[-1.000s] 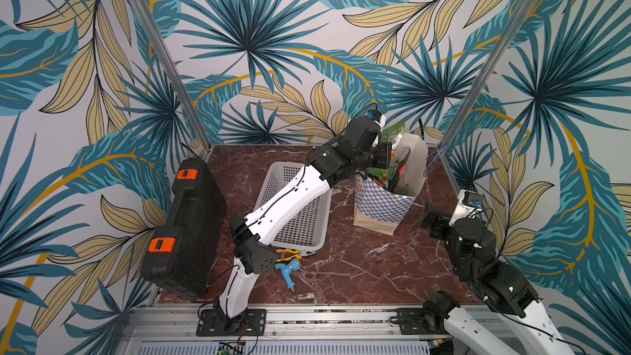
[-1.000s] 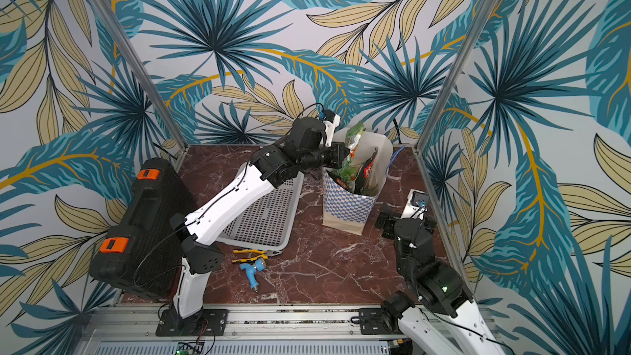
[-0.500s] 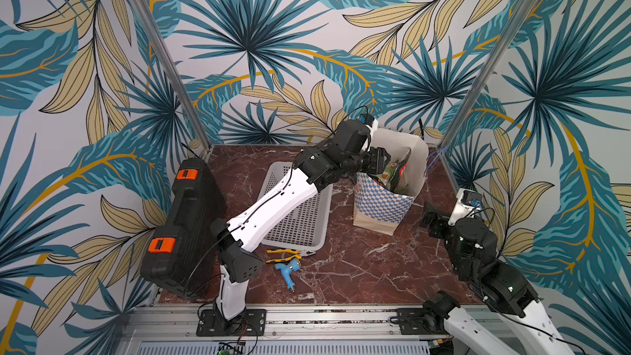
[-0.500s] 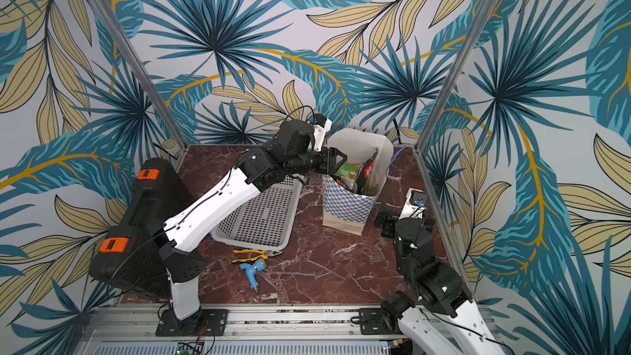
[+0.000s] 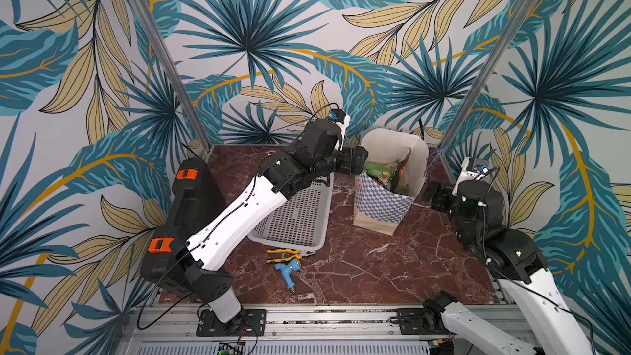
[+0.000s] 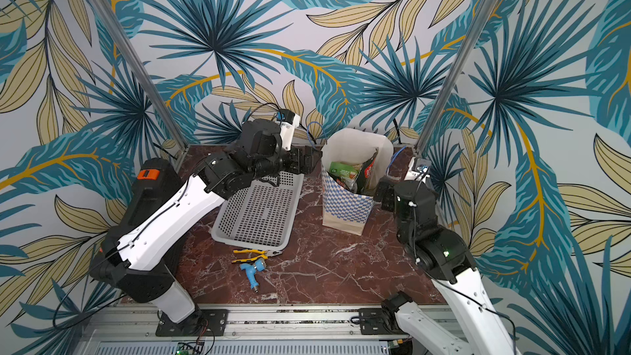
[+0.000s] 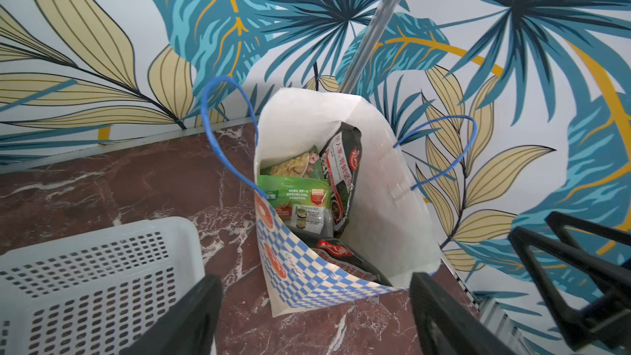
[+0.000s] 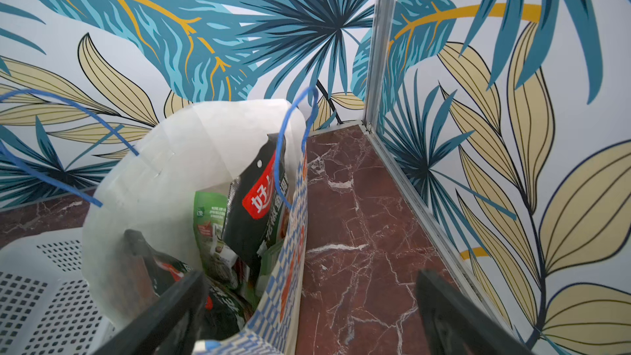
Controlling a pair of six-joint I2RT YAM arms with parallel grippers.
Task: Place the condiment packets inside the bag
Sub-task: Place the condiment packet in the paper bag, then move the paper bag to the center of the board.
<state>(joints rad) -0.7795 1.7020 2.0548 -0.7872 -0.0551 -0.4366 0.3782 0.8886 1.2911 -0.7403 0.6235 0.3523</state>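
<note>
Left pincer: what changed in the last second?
Left pincer opened, dropping its packet among the condiment packets in the bag, and pulled back from over the bag's mouth toward the basket. Right pincer rose; bag, basket and pliers stayed put.

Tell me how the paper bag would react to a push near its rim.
The bag would probably tip rather than slide: it stands tall on a narrow base. Its paper walls look bowed, so they likely flex. The condiment packets inside may steady it.
</note>
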